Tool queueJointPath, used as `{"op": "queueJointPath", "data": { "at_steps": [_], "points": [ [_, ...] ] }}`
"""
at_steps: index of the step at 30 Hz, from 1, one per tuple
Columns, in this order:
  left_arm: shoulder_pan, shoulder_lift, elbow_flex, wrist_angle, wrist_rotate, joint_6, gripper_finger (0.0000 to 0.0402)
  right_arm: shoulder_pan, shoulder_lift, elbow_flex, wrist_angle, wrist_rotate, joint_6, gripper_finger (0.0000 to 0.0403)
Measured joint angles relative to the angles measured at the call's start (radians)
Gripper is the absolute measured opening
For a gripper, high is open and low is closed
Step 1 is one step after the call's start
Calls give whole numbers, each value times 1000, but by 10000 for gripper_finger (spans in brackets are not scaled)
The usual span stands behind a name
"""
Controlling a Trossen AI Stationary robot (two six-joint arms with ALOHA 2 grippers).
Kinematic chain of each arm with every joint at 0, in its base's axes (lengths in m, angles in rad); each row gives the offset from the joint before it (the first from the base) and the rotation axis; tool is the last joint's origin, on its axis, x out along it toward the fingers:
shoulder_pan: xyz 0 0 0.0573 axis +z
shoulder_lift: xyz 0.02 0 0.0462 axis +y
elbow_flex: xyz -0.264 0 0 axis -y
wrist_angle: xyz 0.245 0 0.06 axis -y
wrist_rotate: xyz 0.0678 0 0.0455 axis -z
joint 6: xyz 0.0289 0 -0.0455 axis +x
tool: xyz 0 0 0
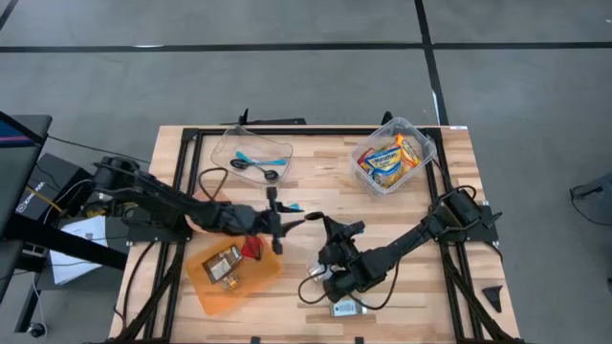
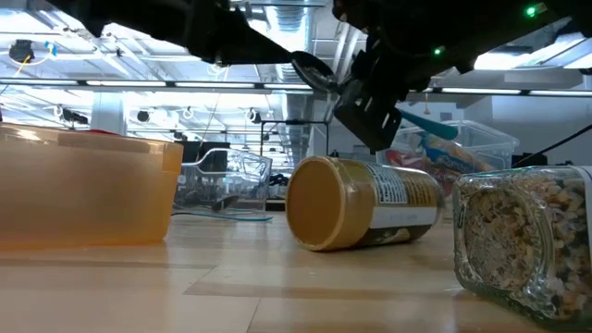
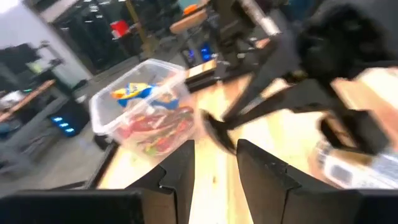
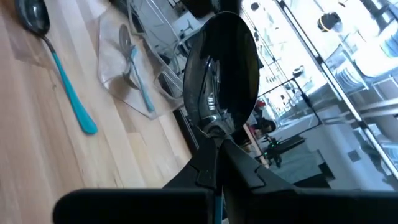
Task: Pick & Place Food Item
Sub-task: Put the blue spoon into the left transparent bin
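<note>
My right gripper (image 1: 325, 231) hangs over the table's middle, shut on a dark spoon (image 4: 221, 68) with a teal handle. My left gripper (image 1: 278, 229) faces it from the left, just short of the spoon's bowl (image 3: 214, 127). It is open, with nothing between its fingers (image 3: 180, 168). A peanut-butter jar (image 2: 361, 203) lies on its side below the right arm. Beside it lies a glass jar of grain mix (image 2: 523, 236). Snack packets fill a clear tub (image 1: 390, 158) at the far right. An orange tray (image 1: 229, 272) at the near left holds a packet. My right gripper pinches the spoon's neck (image 4: 214, 129), just behind the bowl, between its two fingers. The fingers come about level from the table's right and lie along the spoon. The spoon is lifted clear, its bowl (image 2: 310, 69) toward my left gripper and its teal handle (image 2: 430, 125) sticking out behind.
A clear tray (image 1: 251, 158) with teal-handled utensils sits at the far left. Another teal-handled spoon (image 4: 62, 81) lies on the wood next to it. The two arms nearly meet over the table's middle.
</note>
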Motion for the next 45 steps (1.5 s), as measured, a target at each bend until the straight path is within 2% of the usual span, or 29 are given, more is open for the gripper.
{"op": "queueJointPath", "data": {
  "at_steps": [6, 22, 28, 31, 34, 37, 45],
  "points": [
    [0, 49, 18, 67, -37, -16, 112, -2, 0, 0, -1, 0, -11, 1],
    [26, 46, 18, 44, -10, -134, 105, -2, 0, 0, -1, -3, -17, 1],
    [49, 46, 18, 43, 31, -193, 76, -4, -1, 0, 4, -2, -35, 1],
    [60, 46, 18, 43, 68, -227, 45, -3, -1, 0, 10, 3, -40, 1],
    [72, 45, 17, 37, 63, -260, 11, -3, -2, 0, 10, 17, -40, 0],
    [76, 45, 16, 34, 64, -268, 6, -2, -2, 0, 10, 17, -40, 1],
    [75, 45, 16, 40, 41, -262, 1, -1, -3, 1, 12, -11, -43, 64]
  ]
}}
